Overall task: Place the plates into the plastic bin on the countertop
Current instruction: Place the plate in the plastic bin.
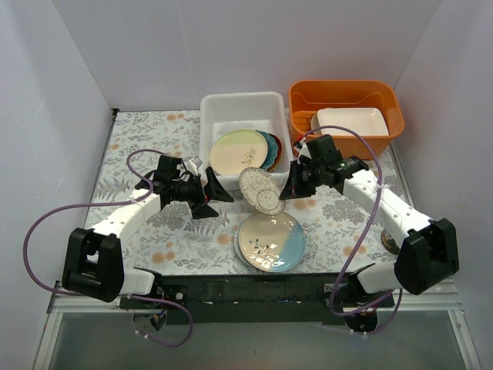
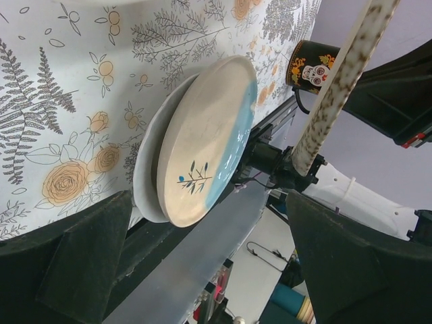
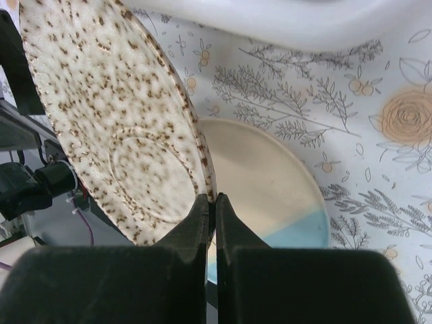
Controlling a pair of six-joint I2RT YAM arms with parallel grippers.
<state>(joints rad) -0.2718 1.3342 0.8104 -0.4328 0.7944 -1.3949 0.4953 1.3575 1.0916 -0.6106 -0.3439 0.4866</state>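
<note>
Right wrist view: the right gripper [image 3: 210, 200] pinches the speckled plate [image 3: 115, 115] by its rim above mid-bench; the left gripper [image 1: 213, 198] gapes empty. The plate is best tipped flat slowly over the plastic bin [image 1: 223, 116] at the far edge.

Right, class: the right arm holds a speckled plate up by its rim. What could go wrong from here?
The right tool pinches only the rim of the tilted speckled plate, which might slip onto the cream-and-blue plate below. The plastic bin already holds plates; a hard landing there could chip them.
</note>
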